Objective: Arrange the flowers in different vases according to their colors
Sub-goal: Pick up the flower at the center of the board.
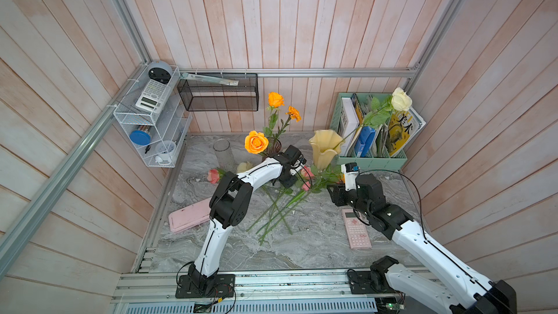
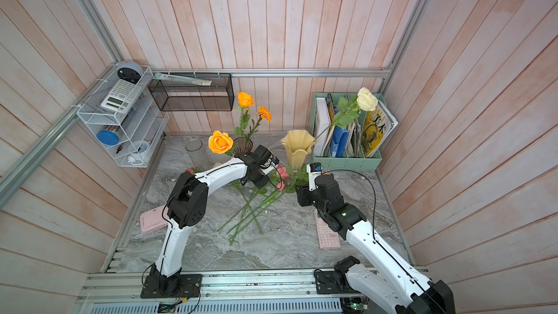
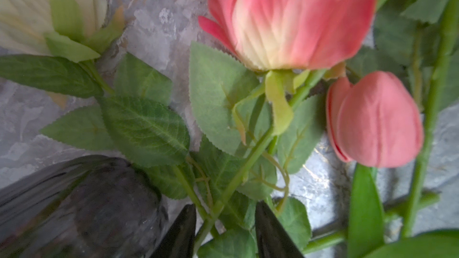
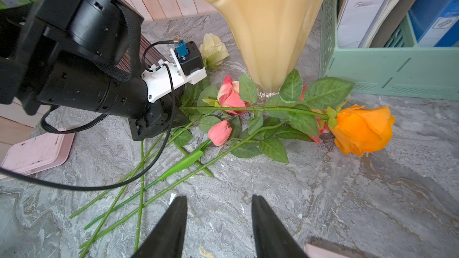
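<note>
Looking down on a grey marbled tabletop [image 1: 302,252] with three vases lined up along the far edge. Spotting a clear glass cylinder vase [image 1: 223,152] at far left. Just right of it, seeing a dark purple ribbed glass vase [image 1: 275,145] holding three orange roses [image 1: 256,142]. Further right, a pale yellow wavy-rimmed flared vase [image 1: 324,146] holding one cream-white rose [image 1: 401,100], leaning out over a mint-green slotted file holder [image 1: 371,161].

Seeing the rest of the flowers lying loose in a crossed heap mid-table, just in front of the purple and yellow vases. Picking out a large pink rose [image 3: 290,18], a small pink bud [image 3: 375,120], a cream rose head [image 3: 24,8] and a loose orange rose [image 4: 362,130] near the yellow vase's foot, with long stems fanning toward the near side. Also noticing a lone pink rose [image 1: 213,175] lying by the cylinder's base.

Catching the left gripper [image 3: 224,206] reaching down into that heap. Seeing its black fingers [image 3: 181,232] standing partly apart on either side of the green stem [image 3: 248,162] running down from the large pink rose (not clamped on it, going by the wrist view).

Finding the right gripper [image 4: 219,197] hovering well up over bare marble on the near right side of the heap, fingers parted with nothing between them. Noticing a pink calculator [image 1: 356,232] lying under the right arm and a flat pink case [image 1: 187,215] at near left.
</note>
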